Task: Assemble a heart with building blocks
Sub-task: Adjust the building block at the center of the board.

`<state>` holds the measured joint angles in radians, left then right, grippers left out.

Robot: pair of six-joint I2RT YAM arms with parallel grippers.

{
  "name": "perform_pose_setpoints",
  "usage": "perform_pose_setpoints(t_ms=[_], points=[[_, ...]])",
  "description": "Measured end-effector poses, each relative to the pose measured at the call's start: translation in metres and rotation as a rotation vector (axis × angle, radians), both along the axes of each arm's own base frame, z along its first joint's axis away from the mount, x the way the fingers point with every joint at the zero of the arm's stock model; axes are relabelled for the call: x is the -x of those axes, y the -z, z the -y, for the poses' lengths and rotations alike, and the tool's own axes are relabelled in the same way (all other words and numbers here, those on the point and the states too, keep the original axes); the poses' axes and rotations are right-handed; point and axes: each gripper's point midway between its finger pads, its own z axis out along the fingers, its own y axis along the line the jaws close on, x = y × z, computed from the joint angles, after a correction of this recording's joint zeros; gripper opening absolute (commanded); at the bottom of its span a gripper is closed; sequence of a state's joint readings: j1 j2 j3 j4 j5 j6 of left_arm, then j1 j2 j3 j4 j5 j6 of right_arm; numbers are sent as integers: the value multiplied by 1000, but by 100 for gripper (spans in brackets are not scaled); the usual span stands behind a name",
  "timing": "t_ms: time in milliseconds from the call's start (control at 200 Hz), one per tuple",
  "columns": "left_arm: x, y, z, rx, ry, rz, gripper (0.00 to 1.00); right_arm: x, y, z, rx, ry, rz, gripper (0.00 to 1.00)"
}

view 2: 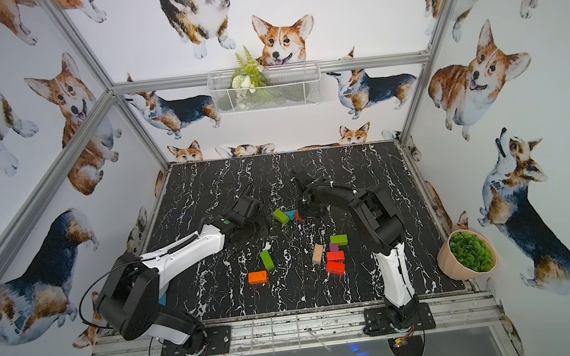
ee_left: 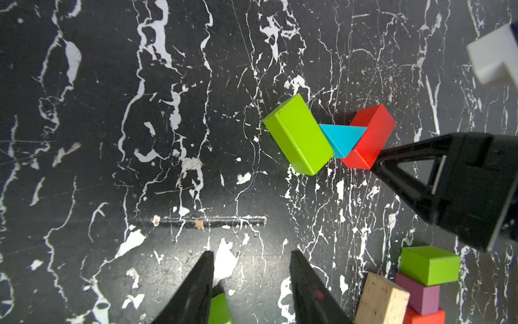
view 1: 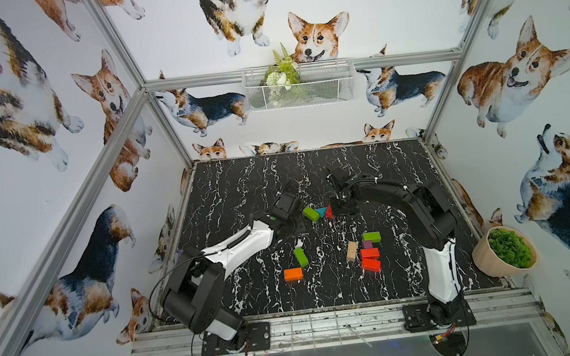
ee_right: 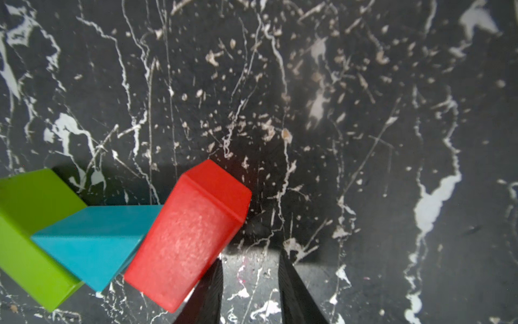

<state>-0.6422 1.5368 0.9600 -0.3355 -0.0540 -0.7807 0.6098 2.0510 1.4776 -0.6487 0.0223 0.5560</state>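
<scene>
On the bench [view 1: 242, 189], right tool [ee_right: 249, 258] and left tool [ee_left: 251, 254] both stand released, empty. The right sits just beside the red bar [ee_right: 190, 235], which with the green bar [ee_left: 298, 134] touches the teal triangle [ee_left: 342, 137] at mid-bench; best lift away straight, not brushing it.

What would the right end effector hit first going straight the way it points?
Probably only bare tabletop; the red block lies just beside the right end effector, off that line.
</scene>
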Motion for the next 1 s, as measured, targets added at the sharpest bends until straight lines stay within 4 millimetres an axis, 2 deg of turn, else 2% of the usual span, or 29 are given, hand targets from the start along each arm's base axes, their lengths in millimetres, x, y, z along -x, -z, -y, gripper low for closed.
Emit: perform_pose_setpoints(t_ms=[475,586,666,736,881,946,1001], points=[[0,6,-6,-10,-9,-13,49,7,0,-3,0,-13,-12,38],[1,7,-5,-9,-6,-18,49,10,0,1,11,-10,-16,38],[2,7,-5,-4,-3,-19,49,17,-8,7,19,-9,-9,39],[4,6,-4,3,1,-22,49,25,-27,12,23,-12,24,46],[5,-6,-3,30,6,0,50,40,-79,26,4,-16,128,81],[8,-13,-4,43,10,12,52,51,-94,41,21,-10,153,88],[12,-20,-6,55,15,23,54,62,-99,54,45,-5,150,92]])
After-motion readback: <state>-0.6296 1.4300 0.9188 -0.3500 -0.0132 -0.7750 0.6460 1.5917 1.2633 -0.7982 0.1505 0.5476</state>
